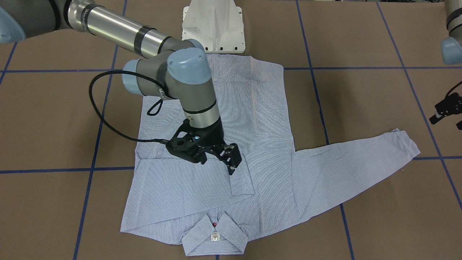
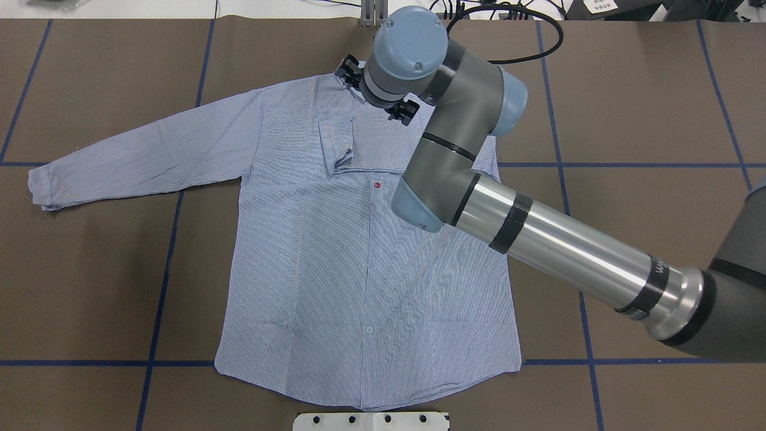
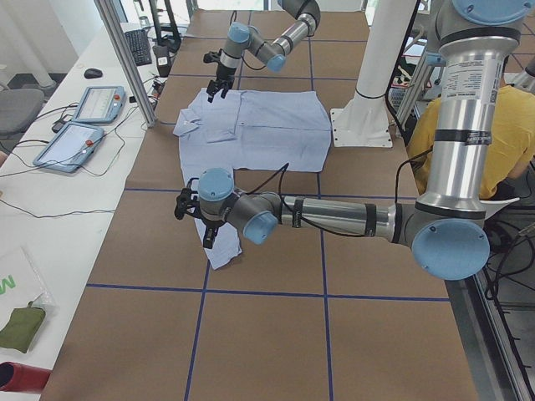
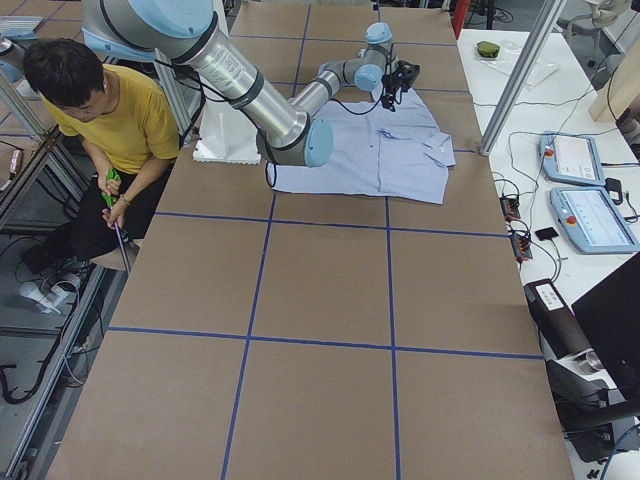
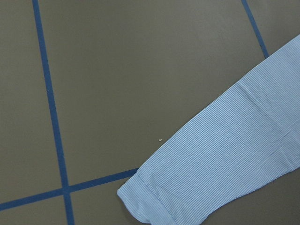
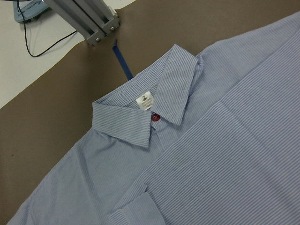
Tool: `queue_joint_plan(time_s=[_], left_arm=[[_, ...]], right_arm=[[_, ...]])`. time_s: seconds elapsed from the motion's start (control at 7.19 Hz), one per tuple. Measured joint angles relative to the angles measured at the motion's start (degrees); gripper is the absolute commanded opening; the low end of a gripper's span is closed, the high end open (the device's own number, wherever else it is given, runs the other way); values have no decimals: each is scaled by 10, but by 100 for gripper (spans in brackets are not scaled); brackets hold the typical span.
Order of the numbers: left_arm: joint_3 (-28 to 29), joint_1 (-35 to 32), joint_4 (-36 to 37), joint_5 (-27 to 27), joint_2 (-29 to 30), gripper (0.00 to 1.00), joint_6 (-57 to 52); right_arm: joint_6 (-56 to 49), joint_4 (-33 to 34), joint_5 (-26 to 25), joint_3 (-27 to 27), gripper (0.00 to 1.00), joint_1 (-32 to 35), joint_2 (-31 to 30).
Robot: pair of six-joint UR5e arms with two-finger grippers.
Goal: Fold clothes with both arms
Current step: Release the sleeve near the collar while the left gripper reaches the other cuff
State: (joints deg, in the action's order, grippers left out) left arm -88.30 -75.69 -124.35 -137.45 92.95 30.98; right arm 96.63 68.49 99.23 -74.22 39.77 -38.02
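Shirt (image 2: 359,257) | we log right sleeve (image 1: 187,180) folded over front, left sleeve (image 1: 353,169) outstretched | right gripper (image 1: 216,164) spread, empty | left gripper (image 3: 193,227): spread, empty

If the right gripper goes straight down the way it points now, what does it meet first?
Probably the folded sleeve lying across the shirt, near its cuff; height is unclear.

Brown table (image 2: 90,269), blue tape grid (image 2: 90,363); striped shirt (image 2: 359,269) spread flat.
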Motion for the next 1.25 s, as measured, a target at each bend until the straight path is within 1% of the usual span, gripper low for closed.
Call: queue_joint_plan(time_s=[0.14, 0.42, 0.56, 0.83, 1.25], left_arm=[[7, 26, -29, 18, -9, 95, 63], [10, 63, -65, 34, -39, 85, 143], [19, 73, -88, 36, -49, 85, 169], [56, 81, -134, 37, -49, 83, 190], [72, 105, -149, 36, -45, 83, 214]], right_arm=[[-17, 0, 4, -26, 99, 6, -27], [-27, 3, 9, -68, 99, 10, -63], [-28, 2, 10, -86, 99, 10, -80], [-28, 2, 10, -98, 99, 10, -91], [-28, 2, 10, -100, 99, 9, -95]])
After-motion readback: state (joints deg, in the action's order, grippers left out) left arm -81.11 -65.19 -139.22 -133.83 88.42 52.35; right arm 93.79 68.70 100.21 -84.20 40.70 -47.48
